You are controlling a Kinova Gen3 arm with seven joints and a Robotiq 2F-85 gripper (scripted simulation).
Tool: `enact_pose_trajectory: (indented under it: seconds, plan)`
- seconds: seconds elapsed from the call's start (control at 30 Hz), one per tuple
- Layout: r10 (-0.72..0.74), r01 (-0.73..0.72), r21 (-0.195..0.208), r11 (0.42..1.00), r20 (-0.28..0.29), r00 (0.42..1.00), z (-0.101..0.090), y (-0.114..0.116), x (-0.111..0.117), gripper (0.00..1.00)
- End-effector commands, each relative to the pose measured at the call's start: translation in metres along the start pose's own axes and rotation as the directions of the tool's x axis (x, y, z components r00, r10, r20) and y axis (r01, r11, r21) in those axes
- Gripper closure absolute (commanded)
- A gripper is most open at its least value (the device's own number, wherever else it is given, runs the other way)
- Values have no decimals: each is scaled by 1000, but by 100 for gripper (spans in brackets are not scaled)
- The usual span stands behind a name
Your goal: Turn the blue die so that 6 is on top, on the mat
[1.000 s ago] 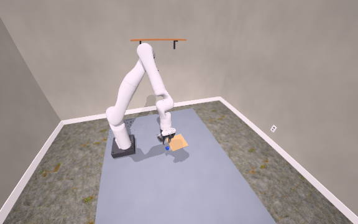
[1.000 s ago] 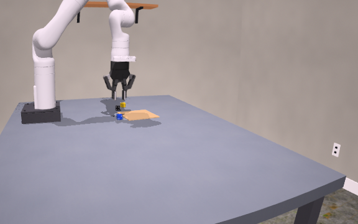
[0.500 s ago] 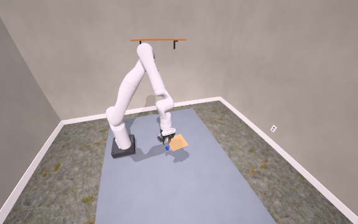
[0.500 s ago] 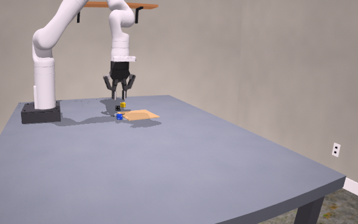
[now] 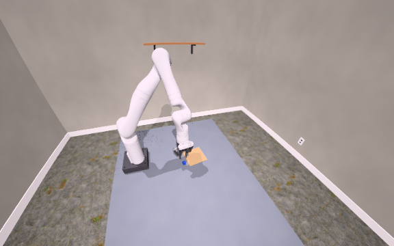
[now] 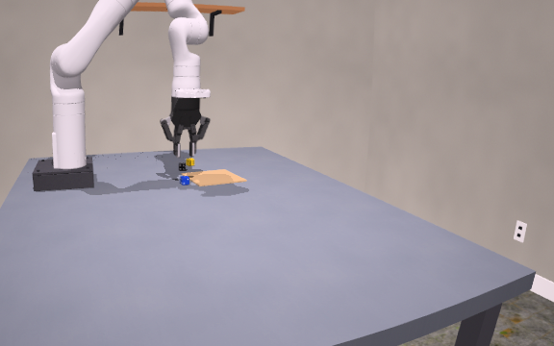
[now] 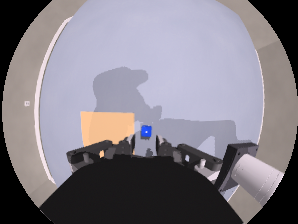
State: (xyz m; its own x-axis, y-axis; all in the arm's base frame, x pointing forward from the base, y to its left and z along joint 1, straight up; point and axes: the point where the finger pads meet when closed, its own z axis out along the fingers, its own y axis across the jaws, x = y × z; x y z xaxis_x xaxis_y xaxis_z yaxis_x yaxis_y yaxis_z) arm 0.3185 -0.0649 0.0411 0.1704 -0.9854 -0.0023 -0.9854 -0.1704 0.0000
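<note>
Jaws (image 5: 182,153) half spread on nothing, I hang above the tabletop (image 5: 197,205); from the top, the blue die (image 5: 184,162) lies just below me, beside the mat (image 5: 197,156), not on it. Exterior: yellow die (image 6: 189,161) and black die (image 6: 182,166) sit directly under me, so descending could knock them. Wrist: blue sits ahead between my fingers.

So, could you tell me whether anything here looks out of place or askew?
The blue die lies on the table beside the mat, at its edge rather than on it. The mat lies flat. The black die and yellow die sit apart, flat. The hand hangs above them, holding nothing.
</note>
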Motion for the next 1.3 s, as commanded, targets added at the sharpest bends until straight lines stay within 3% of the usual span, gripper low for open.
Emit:
enact_pose_trajectory:
  seconds: [0.0,1.27]
  plan:
    - [4,-4,-3,1000,-1,1000,1,1,1,65]
    - [4,-4,-3,1000,-1,1000,43,1,1,65]
